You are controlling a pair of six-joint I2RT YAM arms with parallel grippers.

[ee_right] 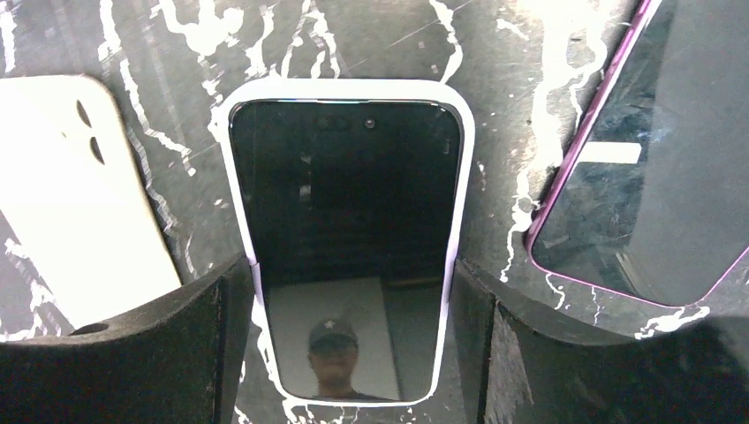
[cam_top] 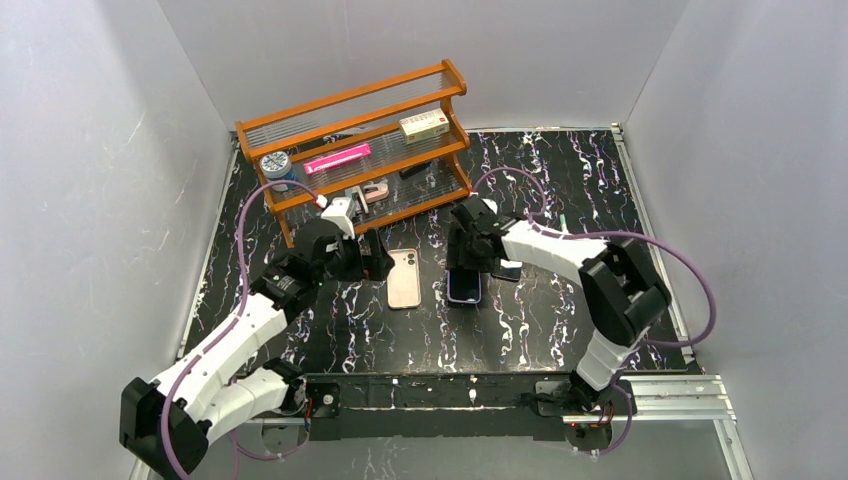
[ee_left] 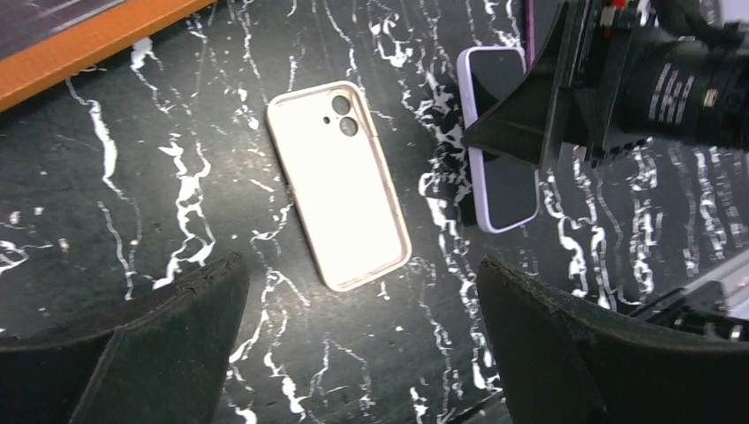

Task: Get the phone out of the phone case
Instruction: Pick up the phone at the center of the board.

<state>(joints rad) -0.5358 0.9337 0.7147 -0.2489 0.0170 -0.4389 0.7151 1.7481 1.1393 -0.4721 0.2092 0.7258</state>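
A phone with a dark screen sits in a pale lilac case [ee_right: 344, 221], flat on the black marbled table [cam_top: 540, 320]. My right gripper [ee_right: 353, 340] straddles its middle, with both fingers pressed against the case's long sides. In the top view the right gripper [cam_top: 465, 262] is just above this phone [cam_top: 463, 288]. An empty beige case [cam_top: 404, 279] lies to its left, inner side up, and shows in the left wrist view [ee_left: 340, 181]. My left gripper [ee_left: 362, 344] is open and empty, hovering near the beige case's far end.
A second phone in a magenta case [ee_right: 654, 159] lies close to the right of the lilac one [cam_top: 508, 270]. An orange wooden rack [cam_top: 360, 150] with boxes and small items stands at the back. Grey walls enclose the table.
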